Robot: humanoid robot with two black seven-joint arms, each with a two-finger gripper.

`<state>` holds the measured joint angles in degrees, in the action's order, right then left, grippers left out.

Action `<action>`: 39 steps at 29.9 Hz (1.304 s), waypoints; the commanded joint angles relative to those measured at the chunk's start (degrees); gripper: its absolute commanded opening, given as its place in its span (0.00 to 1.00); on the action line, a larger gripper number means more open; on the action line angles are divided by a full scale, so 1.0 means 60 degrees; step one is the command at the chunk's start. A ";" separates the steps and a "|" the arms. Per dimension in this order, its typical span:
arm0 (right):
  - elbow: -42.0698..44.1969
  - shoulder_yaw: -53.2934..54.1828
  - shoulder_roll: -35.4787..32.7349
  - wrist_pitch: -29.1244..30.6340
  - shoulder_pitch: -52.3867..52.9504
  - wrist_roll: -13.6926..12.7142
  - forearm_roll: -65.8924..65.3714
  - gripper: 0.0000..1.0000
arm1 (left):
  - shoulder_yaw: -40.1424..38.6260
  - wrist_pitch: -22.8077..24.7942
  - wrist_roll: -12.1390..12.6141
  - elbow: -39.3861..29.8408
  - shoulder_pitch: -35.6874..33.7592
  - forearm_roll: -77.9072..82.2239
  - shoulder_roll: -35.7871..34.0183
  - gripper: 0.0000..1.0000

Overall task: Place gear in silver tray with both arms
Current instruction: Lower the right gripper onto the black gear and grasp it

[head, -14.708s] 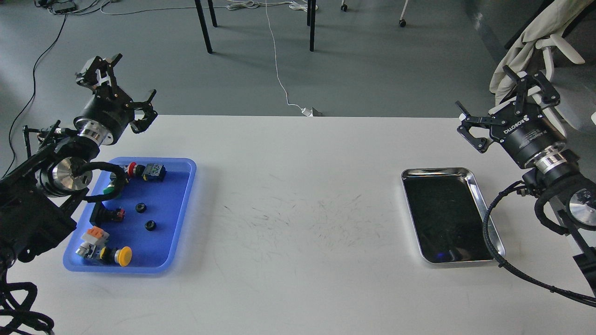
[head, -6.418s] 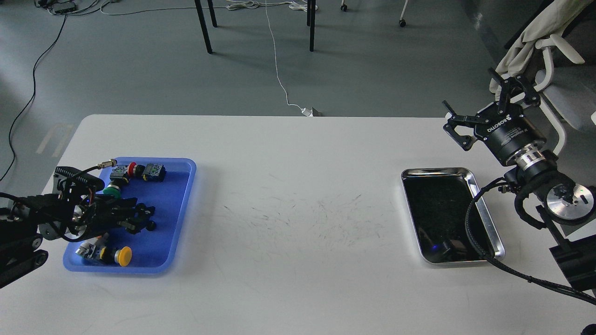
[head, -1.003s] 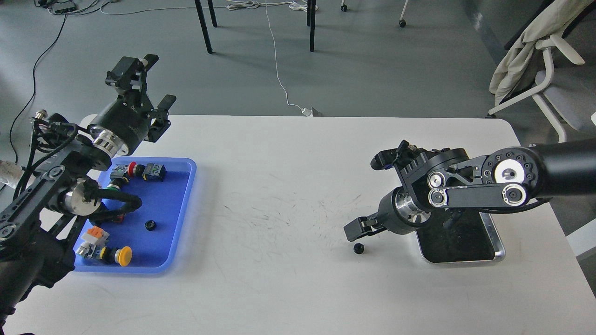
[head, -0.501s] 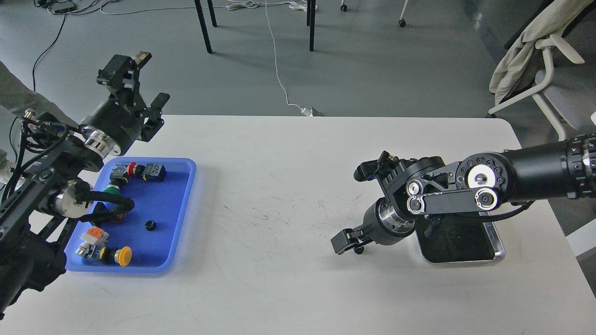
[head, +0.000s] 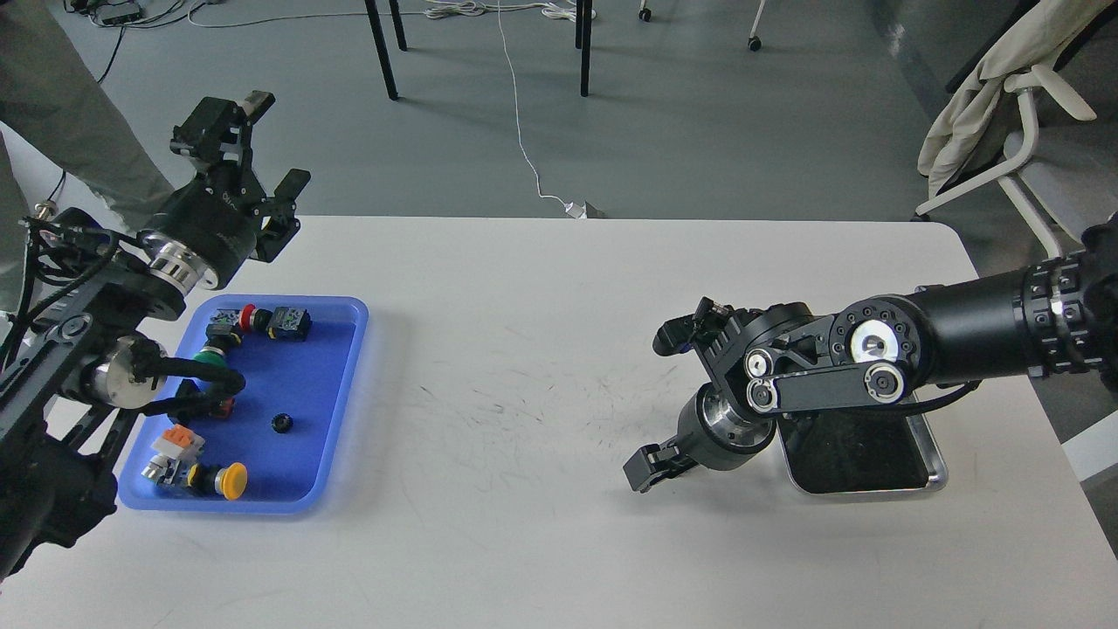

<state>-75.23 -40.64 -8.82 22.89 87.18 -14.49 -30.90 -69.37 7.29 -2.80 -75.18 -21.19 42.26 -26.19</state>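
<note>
Silver tray point(head: 936, 461) near table's right edge, right tool point(head: 651, 466) low beside it, grip unclear, left tool point(head: 253, 148) released.

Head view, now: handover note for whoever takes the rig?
Left gripper: open, empty, raised over the table's far-left corner.
Right gripper: down at the table, left of the silver tray; state unclear.
One gear lies in the blue tray. No other gear visible.
Silver tray's visible part holds no gear.
Left: get a gear into the silver tray.
</note>
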 commanded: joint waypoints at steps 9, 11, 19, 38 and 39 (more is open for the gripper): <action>0.0423 -0.0272 0.0401 0.0023 0.0000 0.0012 -0.0020 0.66 | -0.0215 0.0002 -0.0002 -0.0009 0.0118 -0.0013 -0.0014 0.98; 0.0467 -0.0287 0.0474 0.0023 -0.0014 -0.0002 -0.0020 0.66 | -0.0230 0.0002 -0.0002 -0.0009 0.0147 -0.0013 -0.0029 0.98; 0.0702 -0.0302 0.0650 0.0037 -0.0014 -0.0002 -0.0050 0.49 | -0.0230 0.0002 -0.0002 -0.0068 0.0192 -0.0013 -0.0029 0.98; 0.0629 0.0020 -0.0065 0.0852 0.1039 0.0115 0.0053 0.05 | -0.0362 -0.0335 0.0013 -0.0068 0.0250 0.0002 -0.0058 0.98; 0.0484 0.0180 -0.0372 0.0852 0.1244 0.0115 0.0053 0.05 | -0.0362 -0.0350 0.0013 -0.0053 0.0250 0.0002 -0.0073 0.98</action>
<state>-70.91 -41.36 -6.96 27.99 91.67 -13.89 -30.66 -71.44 5.88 -2.81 -75.59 -19.69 42.26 -26.49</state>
